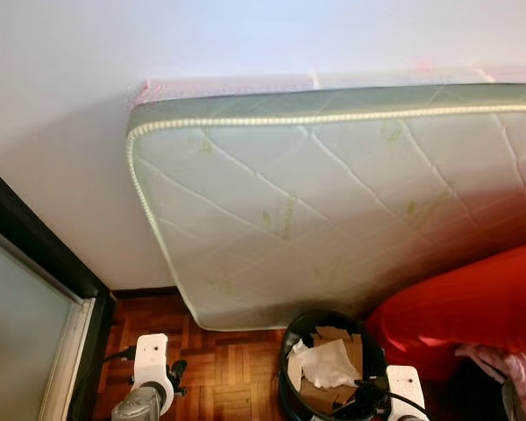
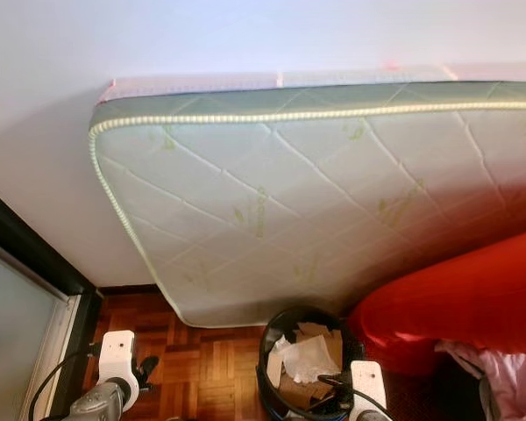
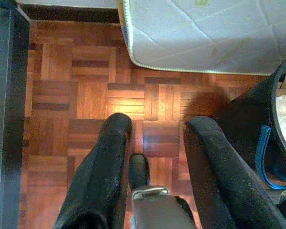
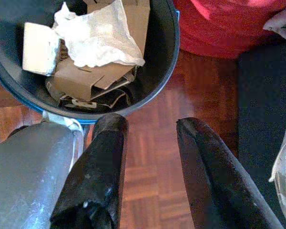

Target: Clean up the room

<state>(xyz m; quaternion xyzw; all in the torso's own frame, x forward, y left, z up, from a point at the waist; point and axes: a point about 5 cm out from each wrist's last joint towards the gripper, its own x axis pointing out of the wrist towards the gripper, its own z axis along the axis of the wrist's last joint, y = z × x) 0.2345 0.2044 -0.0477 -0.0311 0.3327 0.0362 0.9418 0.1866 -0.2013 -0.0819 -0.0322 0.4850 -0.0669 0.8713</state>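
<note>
My left gripper (image 3: pixel 155 131) spread, nothing between fingers, over parquet floor (image 3: pixel 81 95). My right gripper (image 4: pixel 148 129) spread too, empty, just beside black round bin (image 4: pixel 164 71). Bin upright on floor, holds crumpled white paper (image 4: pixel 97 38) atop flattened brown cardboard (image 4: pixel 88 78). Red soft cushion (image 1: pixel 473 307) touching bin's right side. Behind, quilted white mattress (image 1: pixel 333 210) leans on wall (image 1: pixel 70 132), long axis left-right, corner down near bin.

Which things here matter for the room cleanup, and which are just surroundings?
Job items:
black bin
crumpled white paper inside it
cardboard pieces inside it
left gripper, open, over bare floor
right gripper, open, beside the bin

Surroundings:
mattress leaning on the wall
red cushion
parquet floor
</note>
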